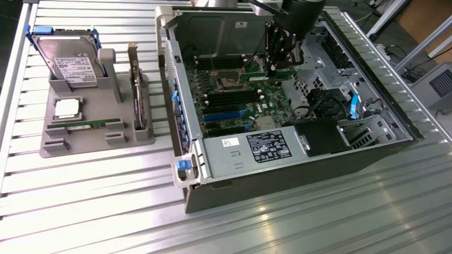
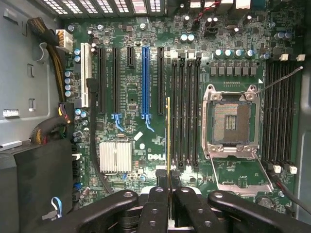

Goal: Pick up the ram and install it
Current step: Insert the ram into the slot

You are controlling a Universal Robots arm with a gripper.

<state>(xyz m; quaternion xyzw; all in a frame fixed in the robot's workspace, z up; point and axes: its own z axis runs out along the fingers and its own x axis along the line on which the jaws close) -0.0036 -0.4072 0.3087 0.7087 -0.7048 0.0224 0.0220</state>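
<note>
While the arm is hanging over the open computer case [image 1: 297, 159], the gripper [image 2: 168, 194] is pinching the ram [image 2: 168, 141] tight between its black fingers [image 2: 187, 204], jaws nearly closed on the thin stick. From the wrist view we are looking at the ram edge-on, a slim yellow-green line running out from the fingers above the motherboard [image 2: 131, 82]. It is sitting just beside the bank of four black memory slots [image 2: 185, 111], along their outer side, next to the open processor socket [image 2: 231, 124]; whether it is touching a slot, I cannot tell. In the exterior view the gripper [image 1: 279, 63] is reaching down inside the case, with the green stick [image 1: 267, 74] showing below it over the board. Off to the exterior view's left, the grey parts holder [image 1: 99, 135] is carrying a hard drive [image 1: 67, 61], a square silver processor [image 1: 67, 108] and another green stick [image 1: 84, 125].
</note>
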